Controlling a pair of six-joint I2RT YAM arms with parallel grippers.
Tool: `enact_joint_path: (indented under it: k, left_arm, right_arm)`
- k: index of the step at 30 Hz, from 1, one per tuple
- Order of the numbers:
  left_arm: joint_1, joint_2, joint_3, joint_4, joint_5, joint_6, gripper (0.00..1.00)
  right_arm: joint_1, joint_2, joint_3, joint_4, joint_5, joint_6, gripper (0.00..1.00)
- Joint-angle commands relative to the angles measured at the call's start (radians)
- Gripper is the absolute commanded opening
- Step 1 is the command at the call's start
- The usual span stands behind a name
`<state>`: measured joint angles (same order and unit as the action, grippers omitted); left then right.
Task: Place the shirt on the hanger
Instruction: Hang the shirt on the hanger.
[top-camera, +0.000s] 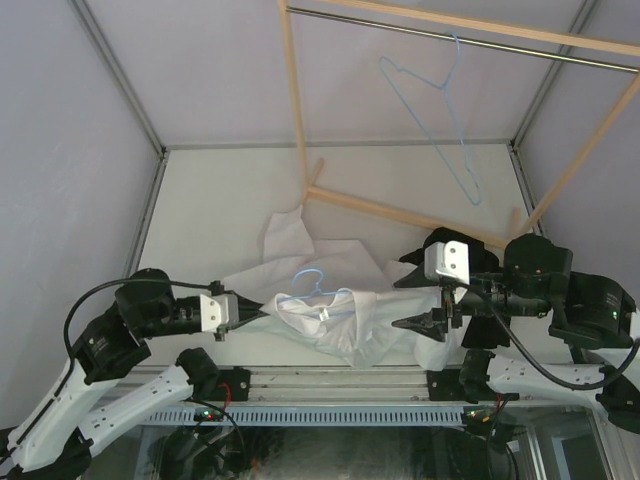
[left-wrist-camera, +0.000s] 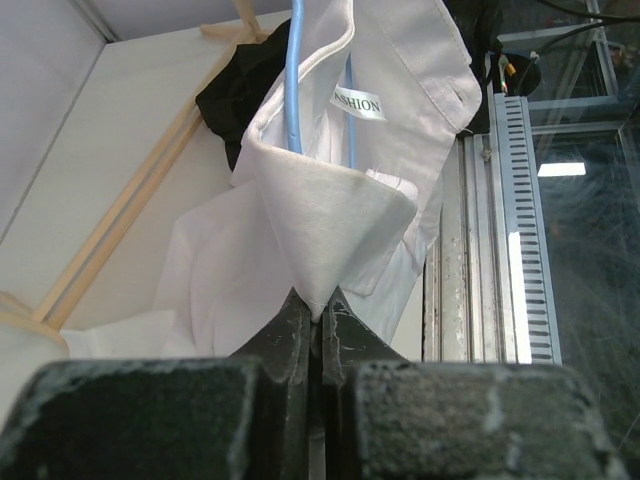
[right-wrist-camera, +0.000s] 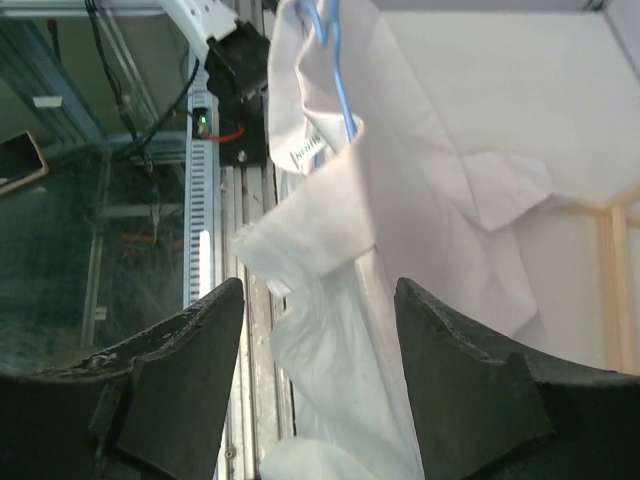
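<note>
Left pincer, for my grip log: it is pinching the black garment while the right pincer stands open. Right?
No. The left wrist view shows the left pincer shut on the white shirt instead; the right pincer does stand open.

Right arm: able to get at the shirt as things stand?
Probably yes. The right gripper is open and the shirt sits between its jaws, nothing else in the gap. The left gripper is shut on the shirt's far side, out of the way.

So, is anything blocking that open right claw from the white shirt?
Nothing visible. The shirt lies directly ahead of the open right gripper, with no object between them. The left gripper pinches its collar.
</note>
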<state>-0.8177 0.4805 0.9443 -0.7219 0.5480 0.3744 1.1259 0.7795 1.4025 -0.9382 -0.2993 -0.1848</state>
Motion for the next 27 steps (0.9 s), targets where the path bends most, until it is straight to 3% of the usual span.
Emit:
enact_joint_path:
  k: [1,7,16,21,27]
  left_arm:
    - [0.002,-0.019,0.031,-0.021,0.003,0.038,0.00]
    - [0.002,-0.013,0.051,-0.059,0.055,0.059,0.00]
    - [0.002,-0.014,0.083,-0.068,0.092,0.084,0.00]
    - [0.002,-0.010,0.099,-0.074,0.114,0.102,0.00]
    - [0.002,-0.007,0.096,-0.049,0.127,0.101,0.00]
  right_arm:
    - [0.003,-0.001,-0.030,-0.058,0.055,-0.004,0.63]
    - [0.004,0.032,-0.051,-0.021,0.047,-0.013,0.67]
    - [0.002,0.104,-0.104,-0.002,-0.037,-0.026,0.64]
    - [0.002,0.127,-0.129,0.016,-0.085,-0.029,0.58]
    - [0.002,0.163,-0.134,0.079,-0.176,-0.025,0.44]
